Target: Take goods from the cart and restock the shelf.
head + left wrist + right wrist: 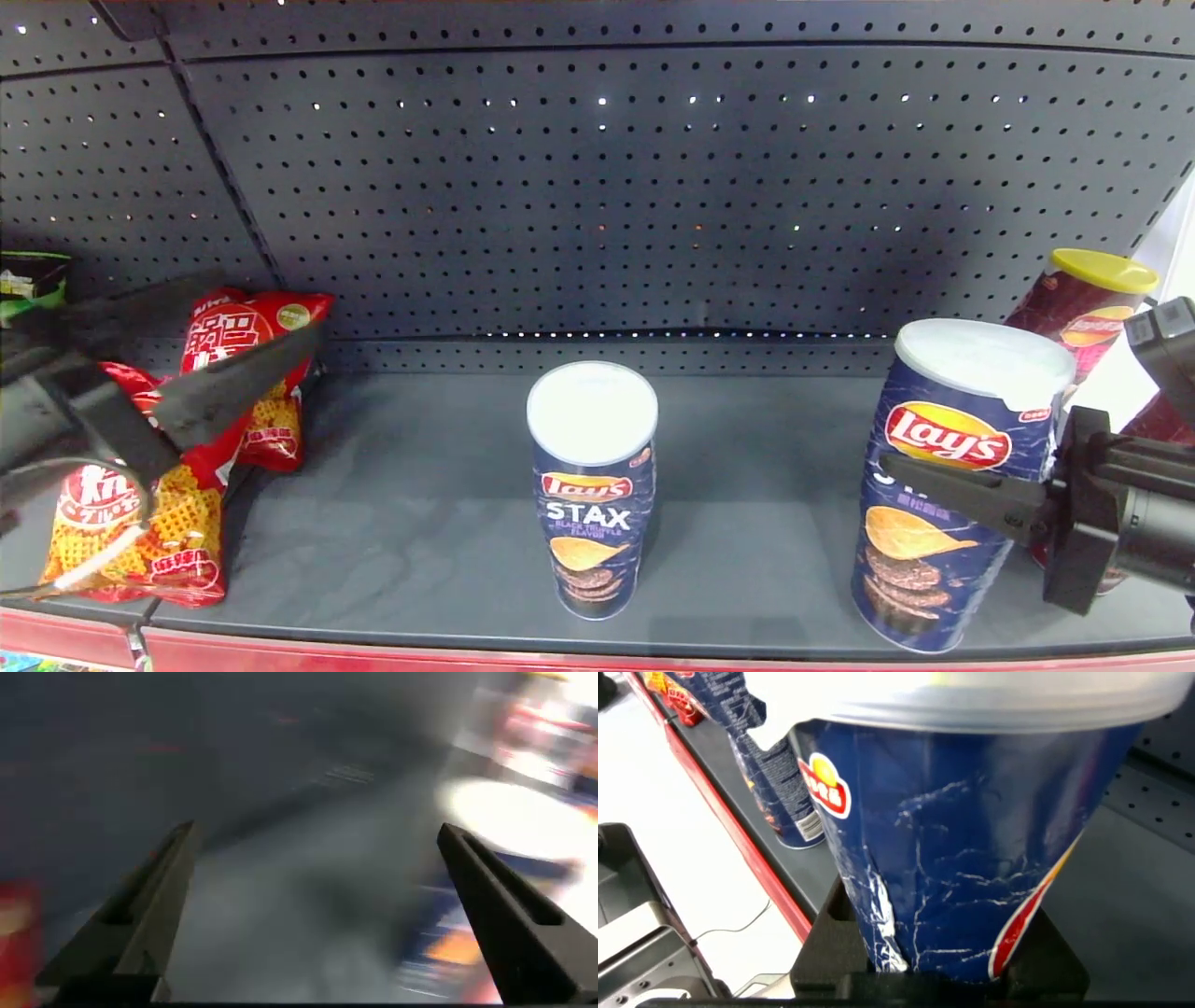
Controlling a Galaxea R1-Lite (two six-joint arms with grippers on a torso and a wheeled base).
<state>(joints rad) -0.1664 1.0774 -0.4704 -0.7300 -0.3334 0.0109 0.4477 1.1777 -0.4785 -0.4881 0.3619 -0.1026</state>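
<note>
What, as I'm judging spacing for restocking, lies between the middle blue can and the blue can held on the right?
Only bare shelf floor separates the middle blue can from the held blue can, in the head view.

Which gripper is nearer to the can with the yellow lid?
Right. The right gripper, shut on a blue can, is in front of the yellow-lidded can; the left gripper hovers open by the red bags, far across.
</note>
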